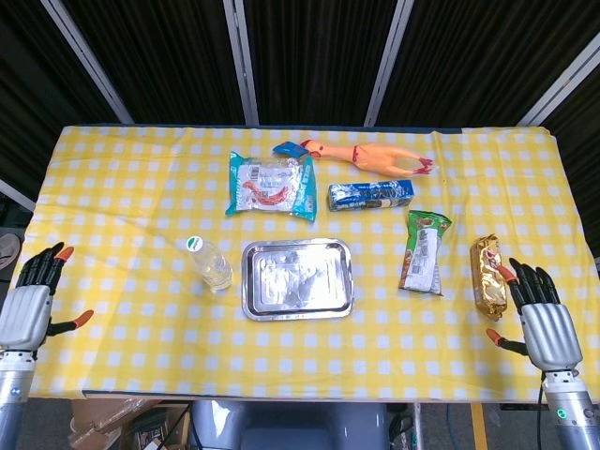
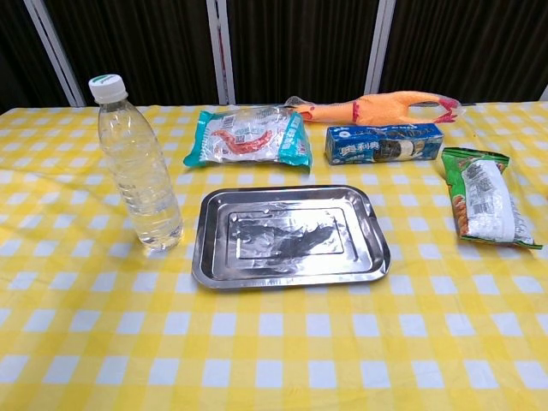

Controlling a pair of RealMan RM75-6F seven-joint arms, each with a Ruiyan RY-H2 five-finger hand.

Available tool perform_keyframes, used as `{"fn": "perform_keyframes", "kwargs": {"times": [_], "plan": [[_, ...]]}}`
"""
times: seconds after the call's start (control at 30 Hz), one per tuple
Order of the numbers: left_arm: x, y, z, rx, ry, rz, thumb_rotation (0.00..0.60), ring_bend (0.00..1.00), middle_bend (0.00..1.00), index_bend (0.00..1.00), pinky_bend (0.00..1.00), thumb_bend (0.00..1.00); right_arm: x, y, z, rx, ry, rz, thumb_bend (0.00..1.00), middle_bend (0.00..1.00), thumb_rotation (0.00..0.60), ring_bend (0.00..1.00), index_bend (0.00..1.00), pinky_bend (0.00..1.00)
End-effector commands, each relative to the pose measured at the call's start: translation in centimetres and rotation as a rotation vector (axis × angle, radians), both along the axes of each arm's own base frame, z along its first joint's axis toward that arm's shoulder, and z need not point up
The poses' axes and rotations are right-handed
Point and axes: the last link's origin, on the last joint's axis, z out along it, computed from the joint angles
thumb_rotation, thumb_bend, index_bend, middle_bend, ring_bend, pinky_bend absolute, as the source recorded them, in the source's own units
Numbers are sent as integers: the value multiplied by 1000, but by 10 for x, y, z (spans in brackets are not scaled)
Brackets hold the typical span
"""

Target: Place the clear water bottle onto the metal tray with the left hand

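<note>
The clear water bottle with a white and green cap stands upright on the yellow checked cloth, just left of the metal tray. Nothing lies on the tray. My left hand hovers at the table's front left corner, fingers spread, holding nothing, well left of the bottle. My right hand is at the front right corner, fingers apart and empty. Neither hand shows in the chest view.
Behind the tray lie a teal snack pack, a rubber chicken and a blue biscuit box. A green snack bag and a gold packet lie to the right, the packet close to my right hand.
</note>
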Motion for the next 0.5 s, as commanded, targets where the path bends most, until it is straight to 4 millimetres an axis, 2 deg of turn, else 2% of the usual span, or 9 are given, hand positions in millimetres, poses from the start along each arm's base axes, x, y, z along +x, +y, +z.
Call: {"fn": "perform_keyframes", "kwargs": {"times": [0.03,0.17,0.27,0.5], "plan": [[27,31,-28,-73,-273,-1,600,0,0,0,58,117,-1,-1,1,1,-5,-5,50,0,600,37,111,0],[44,48,-47,-120,-425,-7,600,0,4,0,58,117,-3,-2,1,6,-8,-11,49,0,600,37,111,0],[63,59,-68,-164,-514,-25,600,0,9,6,58,117,-2,-1,2,8,-17,-9,49,0,600,37,111,0],[83,62,-97,-196,-525,-51,600,0,10,8,58,116,-1,0,7,11,-40,-6,49,0,600,22,111,0]]}}
